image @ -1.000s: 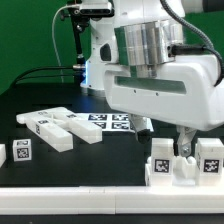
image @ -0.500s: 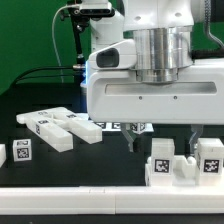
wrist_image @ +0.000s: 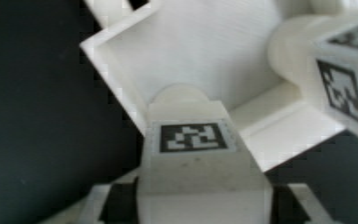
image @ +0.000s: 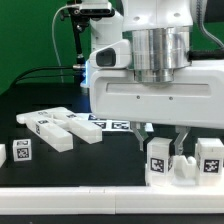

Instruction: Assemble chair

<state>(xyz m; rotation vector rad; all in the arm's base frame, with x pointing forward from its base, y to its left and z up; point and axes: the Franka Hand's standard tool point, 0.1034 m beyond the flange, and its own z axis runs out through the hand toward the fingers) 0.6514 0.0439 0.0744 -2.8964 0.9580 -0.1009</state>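
My arm (image: 150,95) points straight down, gripper (image: 161,140) straddling the chair's (image: 186,172) blocky white plastic post (wrist_image: 197,140); whether it pinches, I cannot tell.

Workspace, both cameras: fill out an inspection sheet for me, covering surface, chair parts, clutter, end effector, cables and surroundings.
Surface: black table with a white front edge.
Job's things: long white chair pieces lying toward the exterior view's left; small tagged block near them; tagged white blocks grouped at the exterior view's right.
Clutter: nothing seen; only the marker board.
Grippers: end effector low at the blocks, fingers flanking a tagged part; contact cannot be told.
Cables: black cable behind the table.
Surroundings: green backdrop.
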